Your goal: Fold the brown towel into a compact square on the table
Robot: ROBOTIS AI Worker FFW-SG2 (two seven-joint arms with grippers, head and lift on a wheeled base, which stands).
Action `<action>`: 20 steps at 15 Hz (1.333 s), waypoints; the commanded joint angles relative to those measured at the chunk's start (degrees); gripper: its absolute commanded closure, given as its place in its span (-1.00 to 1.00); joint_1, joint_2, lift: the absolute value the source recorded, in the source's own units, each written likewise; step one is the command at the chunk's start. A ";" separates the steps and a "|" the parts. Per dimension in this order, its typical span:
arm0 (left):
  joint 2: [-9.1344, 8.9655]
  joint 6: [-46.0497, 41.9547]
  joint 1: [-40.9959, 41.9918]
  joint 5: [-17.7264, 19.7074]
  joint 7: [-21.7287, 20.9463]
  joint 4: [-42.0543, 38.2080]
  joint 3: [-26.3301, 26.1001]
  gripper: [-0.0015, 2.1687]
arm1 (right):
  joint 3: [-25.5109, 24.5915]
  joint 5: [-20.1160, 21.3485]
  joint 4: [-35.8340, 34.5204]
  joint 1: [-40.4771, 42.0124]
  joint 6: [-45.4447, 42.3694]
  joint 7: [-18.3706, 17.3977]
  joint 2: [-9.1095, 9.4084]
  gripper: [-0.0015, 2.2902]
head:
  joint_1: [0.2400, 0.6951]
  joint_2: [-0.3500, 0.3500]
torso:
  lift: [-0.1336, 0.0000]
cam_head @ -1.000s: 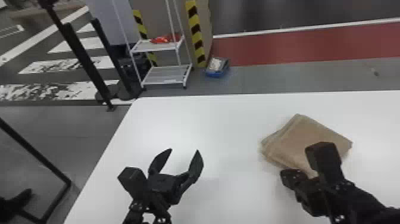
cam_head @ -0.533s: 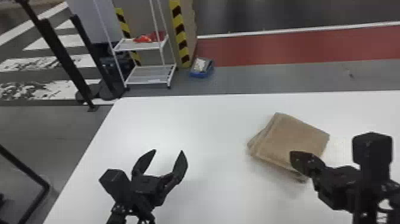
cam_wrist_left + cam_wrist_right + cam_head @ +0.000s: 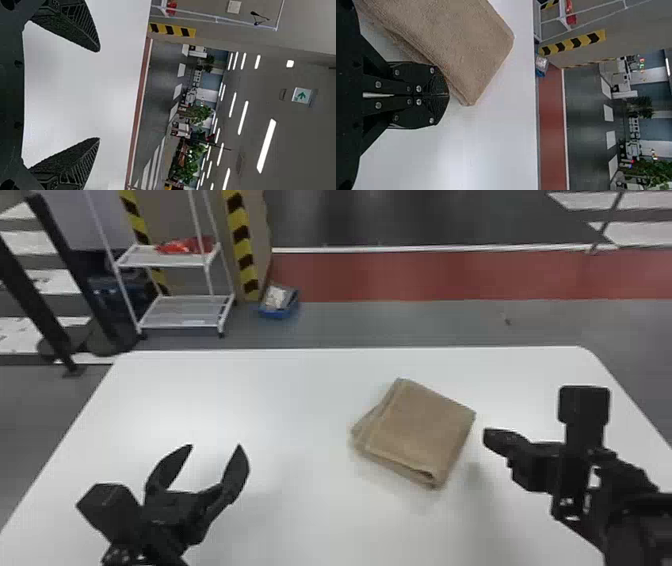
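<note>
- Has brown towel (image 3: 425, 430) folded into layers on white bench (image 3: 300, 390), right of centre.
- Holds left gripper (image 3: 215, 446) spread above bench, at left.
- Holds right gripper (image 3: 492, 437) pressed together, just right of towel.

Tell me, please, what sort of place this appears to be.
It is most likely an indoor workshop or test hall, given the yellow-and-black hazard tape, white painted floor stripes and ceiling strip light.
</note>
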 commanded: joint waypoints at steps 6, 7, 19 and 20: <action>-0.24 0.09 -0.25 0.01 0.00 0.26 -0.02 -0.93 | 3.34 0.63 17.92 -13.52 -1.53 -2.22 0.06 0.48 | 1.00 0.03 | -0.77; -0.09 0.09 -0.61 -0.08 0.00 0.61 -0.20 -0.93 | 4.57 0.63 19.67 -14.76 -2.58 -2.22 0.06 0.48 | 1.00 0.04 | -0.77; 1.06 0.26 -4.65 0.10 0.09 4.30 -2.57 -0.93 | 18.28 3.62 29.69 -21.17 -11.02 -4.33 3.62 0.48 | 1.00 0.37 | -0.76; 1.06 0.26 -4.56 0.28 0.00 4.30 -2.57 -0.93 | 18.63 3.62 29.34 -20.82 -10.84 -4.41 3.62 0.48 | 1.00 0.39 | -0.76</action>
